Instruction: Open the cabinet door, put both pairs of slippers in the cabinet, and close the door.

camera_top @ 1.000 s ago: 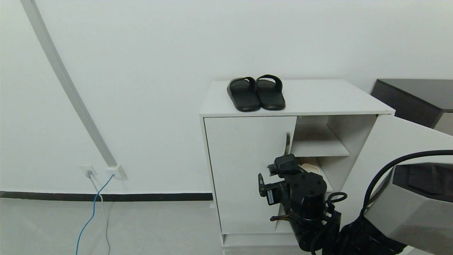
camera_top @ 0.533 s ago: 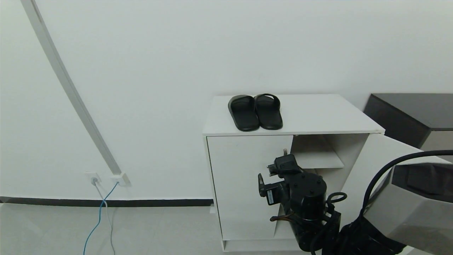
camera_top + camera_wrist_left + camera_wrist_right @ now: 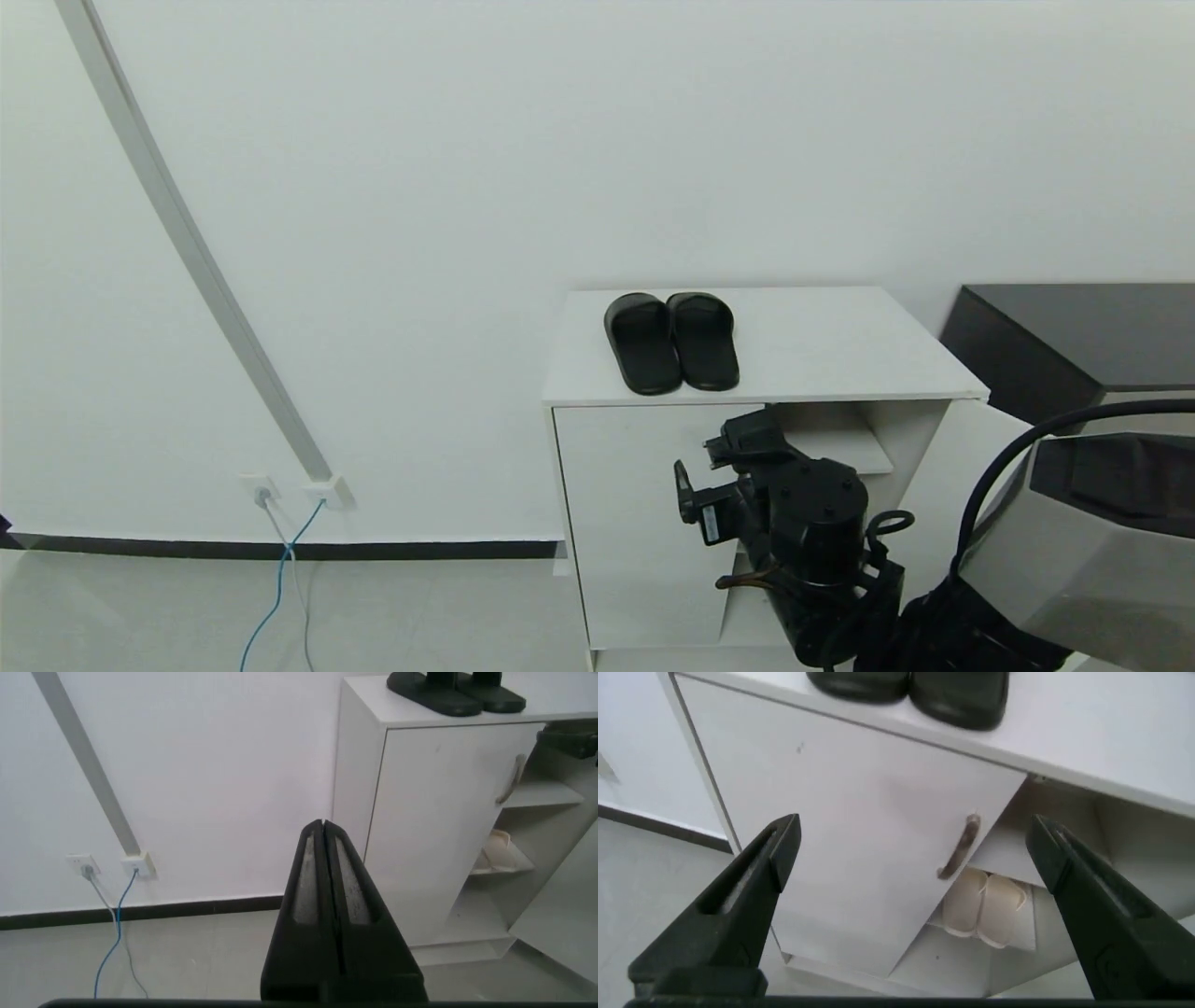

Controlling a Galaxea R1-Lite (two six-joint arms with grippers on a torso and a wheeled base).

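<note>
my left hand (image 3: 324, 835) clenched tight | my right hand (image 3: 915, 831) released, wide apart | black slippers (image 3: 672, 341) chilling atop cabinet (image 3: 840, 345) | beige slippers (image 3: 982, 907) inside

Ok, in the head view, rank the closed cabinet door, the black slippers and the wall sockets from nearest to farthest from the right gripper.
1. closed cabinet door, straight in front of the right gripper, toward its left.
2. black slippers, higher up, on the cabinet top.
3. wall sockets, far off to the left, low down.
</note>
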